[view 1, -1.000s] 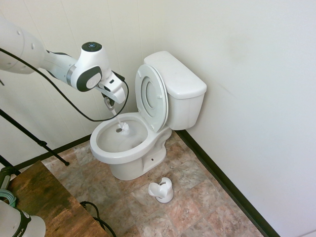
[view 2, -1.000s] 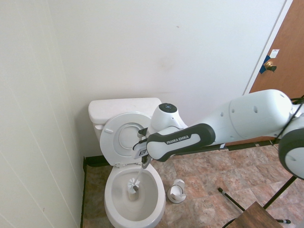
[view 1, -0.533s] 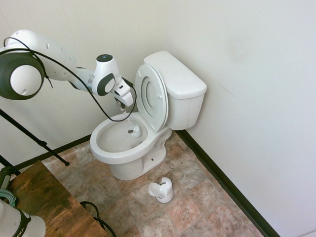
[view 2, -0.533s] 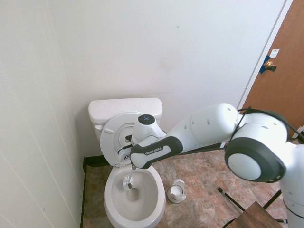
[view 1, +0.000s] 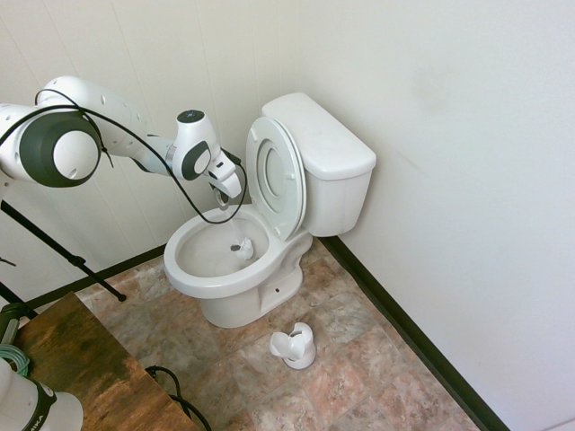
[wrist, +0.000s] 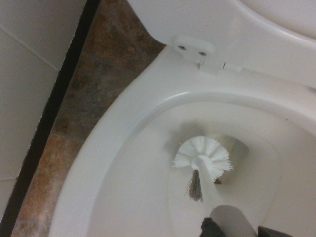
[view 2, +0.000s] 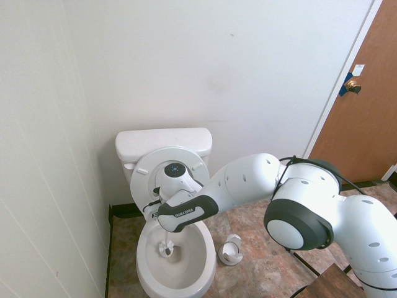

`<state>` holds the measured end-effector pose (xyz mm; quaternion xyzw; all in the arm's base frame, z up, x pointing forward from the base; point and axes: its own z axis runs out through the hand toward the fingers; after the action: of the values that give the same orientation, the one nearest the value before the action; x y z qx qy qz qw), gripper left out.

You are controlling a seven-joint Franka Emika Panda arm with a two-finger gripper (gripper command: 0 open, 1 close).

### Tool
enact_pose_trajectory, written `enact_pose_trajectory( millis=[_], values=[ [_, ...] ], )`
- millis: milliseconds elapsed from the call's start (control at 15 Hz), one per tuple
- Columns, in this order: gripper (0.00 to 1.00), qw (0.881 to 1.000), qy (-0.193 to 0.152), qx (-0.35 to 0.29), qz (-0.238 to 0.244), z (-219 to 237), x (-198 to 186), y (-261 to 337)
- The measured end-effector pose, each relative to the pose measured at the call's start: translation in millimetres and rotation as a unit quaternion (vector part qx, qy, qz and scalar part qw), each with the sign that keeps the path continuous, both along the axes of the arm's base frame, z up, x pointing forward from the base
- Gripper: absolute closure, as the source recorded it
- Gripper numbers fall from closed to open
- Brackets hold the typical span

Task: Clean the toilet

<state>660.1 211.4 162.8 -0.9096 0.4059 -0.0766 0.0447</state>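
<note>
First exterior view: my gripper (view 1: 221, 199) is closed around the handle of the brush (view 1: 244, 249), which slants down below it into the toilet (view 1: 230, 289). The bowl lies beneath my gripper, with the raised seat (view 1: 269, 171) just beside it and the tank (view 1: 334, 197) beyond the seat. Well apart from my gripper, lower down, the white holder (view 1: 299, 348) stands on the floor (view 1: 341, 386). White bristles fan out inside the bowl, beside a darker tuft.

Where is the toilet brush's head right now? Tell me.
In the second exterior view, the brush head is inside the toilet bowl, toward its left side, beside the drain opening.
</note>
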Motion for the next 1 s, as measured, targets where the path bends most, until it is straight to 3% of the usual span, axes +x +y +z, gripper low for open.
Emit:
enact_pose_trajectory(
  millis=[533, 1000],
  values=[
    [1.0, 0.995, 0.077, 0.001, 0.058, -28.0, -94.6, -22.1],
    [1.0, 0.994, 0.095, 0.015, 0.059, -24.4, -113.4, -65.7]
  ],
)
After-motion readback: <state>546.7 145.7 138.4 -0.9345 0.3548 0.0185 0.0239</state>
